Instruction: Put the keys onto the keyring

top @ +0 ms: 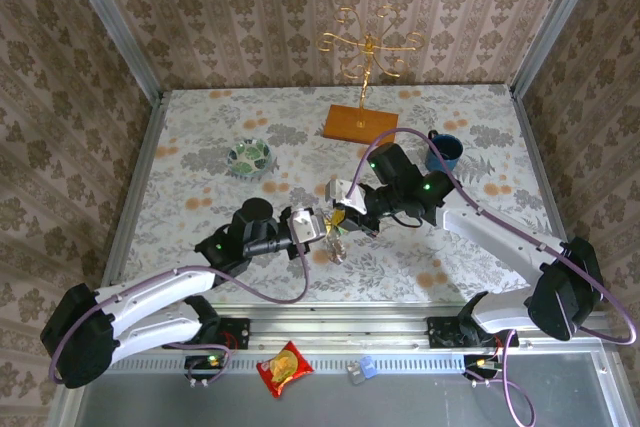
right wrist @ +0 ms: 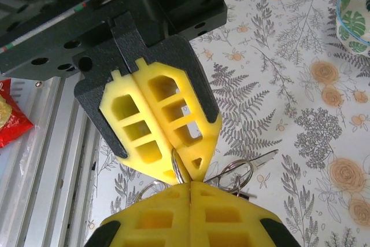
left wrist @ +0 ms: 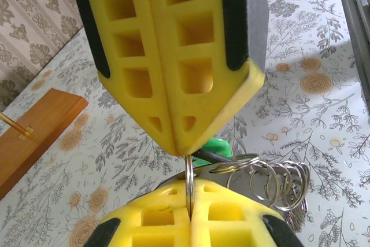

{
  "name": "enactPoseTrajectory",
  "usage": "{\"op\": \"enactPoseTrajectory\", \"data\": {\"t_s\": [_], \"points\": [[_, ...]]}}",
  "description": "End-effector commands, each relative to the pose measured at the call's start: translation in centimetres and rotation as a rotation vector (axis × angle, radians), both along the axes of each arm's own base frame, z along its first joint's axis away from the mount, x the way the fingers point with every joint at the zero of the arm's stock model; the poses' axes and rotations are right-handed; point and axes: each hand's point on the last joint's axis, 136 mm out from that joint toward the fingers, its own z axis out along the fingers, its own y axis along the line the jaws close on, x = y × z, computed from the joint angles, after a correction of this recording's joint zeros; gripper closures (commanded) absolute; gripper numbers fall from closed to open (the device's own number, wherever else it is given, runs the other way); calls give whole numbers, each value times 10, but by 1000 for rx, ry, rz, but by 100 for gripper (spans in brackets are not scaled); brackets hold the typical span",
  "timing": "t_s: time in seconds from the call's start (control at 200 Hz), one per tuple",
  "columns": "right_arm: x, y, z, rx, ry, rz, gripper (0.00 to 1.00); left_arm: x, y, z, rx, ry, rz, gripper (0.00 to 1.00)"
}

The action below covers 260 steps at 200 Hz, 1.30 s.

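A: Where do the two arms meet?

B: Over the middle of the table (top: 200, 127), tip to tip. The left gripper (top: 322, 228) comes in from the left and the right gripper (top: 346, 215) from the right. A small bunch of metal hangs just beneath them.

A: And the jaws?

B: Both pairs are clenched. In the left wrist view the yellow pads (left wrist: 167, 224) are pressed flat together, top and bottom. One thin steel loop of the keyring (left wrist: 189, 176) runs edge-on from one pair into the other, and each pair grasps that loop.

A: The keys?

B: The green-headed key (left wrist: 218, 146) sits right behind the right gripper's tips, against the wire loops. Whether it is threaded on cannot be told. A cluster of further split rings (left wrist: 278, 184) fans out to one side. From the right wrist, a slim metal sliver (right wrist: 261, 157) pokes out past the rings, too small to identify.

A: Around them?

B: A patterned bowl (top: 250, 157) sits well to the left. A blue mug (top: 444, 150) stands beyond the right arm. A gold wire stand (top: 368, 47) rises from its wooden base (top: 360, 123) at the back. A red snack packet (top: 285, 368) lies by the near rail, well apart.
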Motion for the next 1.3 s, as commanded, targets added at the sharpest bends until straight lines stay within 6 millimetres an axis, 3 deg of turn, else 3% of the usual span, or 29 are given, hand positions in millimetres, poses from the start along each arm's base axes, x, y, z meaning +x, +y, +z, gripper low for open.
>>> {"op": "enactPoseTrajectory", "data": {"t_s": [0.0,0.08,0.145,0.225,0.38,0.605,0.745,1.015,1.295], "points": [[4,-13,-12,-27,36,-78,100,0,-2,28,-120,-39,-1,100],[5,-14,-21,-31,73,-96,100,0,-3,28,-136,-36,1,100],[3,-10,-22,-12,105,-92,94,1,-3,27,-143,-32,5,100],[3,-6,-15,31,105,-96,89,1,-4,26,-148,-27,4,100],[3,-4,0,108,49,-92,69,0,-5,26,-168,-19,0,100],[-1,-4,17,212,-96,-41,60,-5,-4,28,-224,54,-53,100],[-4,-3,22,242,-174,-6,59,-8,-5,29,-241,55,-78,100],[-8,-10,10,189,-166,-11,59,-10,-3,27,-261,39,-93,100],[-14,-3,7,189,-172,7,60,-14,-6,28,-285,34,-119,100]]}}
